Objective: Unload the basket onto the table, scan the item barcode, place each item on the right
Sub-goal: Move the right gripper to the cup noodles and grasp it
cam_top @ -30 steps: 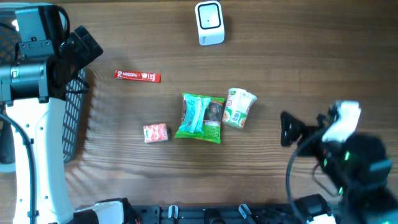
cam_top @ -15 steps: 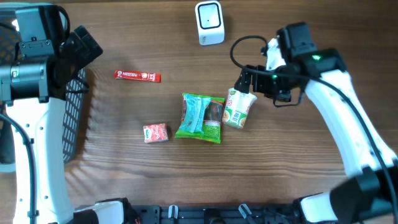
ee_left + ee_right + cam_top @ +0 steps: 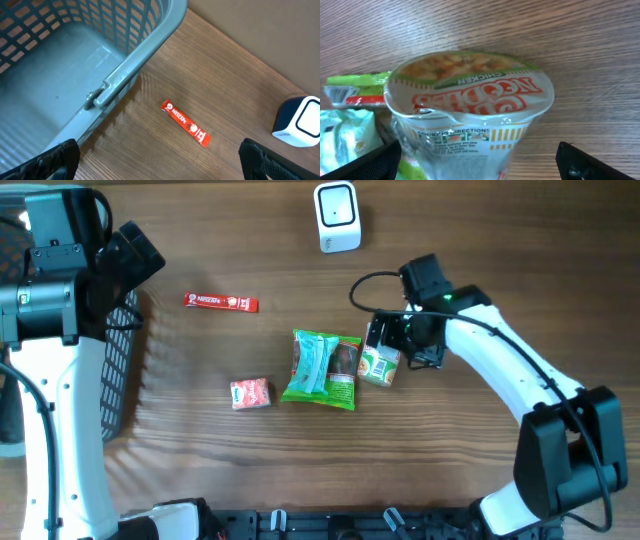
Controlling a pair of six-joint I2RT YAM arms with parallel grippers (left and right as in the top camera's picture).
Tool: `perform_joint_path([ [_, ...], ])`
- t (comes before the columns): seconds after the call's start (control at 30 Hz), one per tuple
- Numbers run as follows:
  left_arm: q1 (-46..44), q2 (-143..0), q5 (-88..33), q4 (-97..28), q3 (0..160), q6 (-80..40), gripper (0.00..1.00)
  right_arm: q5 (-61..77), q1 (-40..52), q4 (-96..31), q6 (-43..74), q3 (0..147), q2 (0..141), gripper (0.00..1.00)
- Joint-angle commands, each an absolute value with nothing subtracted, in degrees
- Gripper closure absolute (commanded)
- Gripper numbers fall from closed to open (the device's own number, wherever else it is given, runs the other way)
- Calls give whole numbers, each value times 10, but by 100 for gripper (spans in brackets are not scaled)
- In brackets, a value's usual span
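Cup of noodles lies on its side on the desk, right of centre, lid end turned toward my right pincer. That pincer hangs just above the cup, fingers spread as wide as they go, holding nothing. A green snack packet lies just beside the cup on its left, perhaps touching. To do this step well, I judge I should close across the cup's round wall, not the thin lid. I should squeeze gently, since the cup looks light and easy to dent, and keep the barcode uncovered; I cannot see where it is. The white scanner stands near the desk's far edge, well apart, with bare wood between, so the path looks open. A red stick sachet and a small pink packet lie farther left. My left pincer, also wide open and empty, hovers by the grey basket at the left edge.
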State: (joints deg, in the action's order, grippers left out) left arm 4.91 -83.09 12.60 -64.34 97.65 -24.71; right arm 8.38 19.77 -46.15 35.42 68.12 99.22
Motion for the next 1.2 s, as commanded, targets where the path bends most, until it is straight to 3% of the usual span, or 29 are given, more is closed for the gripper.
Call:
perform_joint_path([
  [0.0,51,-829,131,-643,983,-242,0,32,212,-441,382,668,995,0],
  [0.73,51,-829,131,-643,983,-242,0,92,187,-366,437,629,973,0],
  [1.17,51,-829,131,-643,983,-242,0,4,223,-358,436,629,1008,0],
])
